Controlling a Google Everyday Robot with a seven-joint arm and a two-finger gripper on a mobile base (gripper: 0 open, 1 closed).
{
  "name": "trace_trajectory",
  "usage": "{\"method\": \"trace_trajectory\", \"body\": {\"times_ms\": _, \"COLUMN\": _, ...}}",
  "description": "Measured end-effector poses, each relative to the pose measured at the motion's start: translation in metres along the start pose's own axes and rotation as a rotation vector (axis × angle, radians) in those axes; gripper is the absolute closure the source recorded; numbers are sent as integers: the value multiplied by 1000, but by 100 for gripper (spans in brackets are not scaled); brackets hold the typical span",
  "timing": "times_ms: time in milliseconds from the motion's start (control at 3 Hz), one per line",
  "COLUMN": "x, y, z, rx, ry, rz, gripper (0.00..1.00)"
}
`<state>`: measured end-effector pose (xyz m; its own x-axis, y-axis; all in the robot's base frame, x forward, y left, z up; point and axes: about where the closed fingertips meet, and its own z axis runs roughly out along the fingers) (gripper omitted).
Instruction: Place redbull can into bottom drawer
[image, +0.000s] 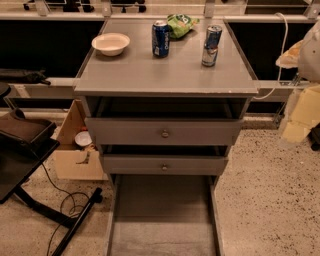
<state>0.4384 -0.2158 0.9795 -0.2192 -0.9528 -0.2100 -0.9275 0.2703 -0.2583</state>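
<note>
We are seeing the gripper (301, 112) as a pale shape hanging at the right edge of the view, well to the right of the redbull can (211, 45) and lower than it. We cannot tell how far its jaws are standing open, and it is not touching the can. The can is standing upright on the bench (165, 75), so we are judging the grasp not yet begun. Below the can, the bottom drawer (162, 215) is lying pulled out. We are reckoning 3 steps are left: grasping, lifting, then lowering in.
</note>
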Motion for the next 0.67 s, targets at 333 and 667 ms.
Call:
{"method": "trace_trajectory", "body": {"times_ms": 333, "x": 0, "y": 0, "z": 0, "rx": 0, "ry": 0, "rz": 0, "gripper": 0}}
{"method": "trace_trajectory", "body": {"times_ms": 667, "x": 3, "y": -18, "z": 0, "rx": 50, "ry": -95, "rz": 27, "gripper": 0}}
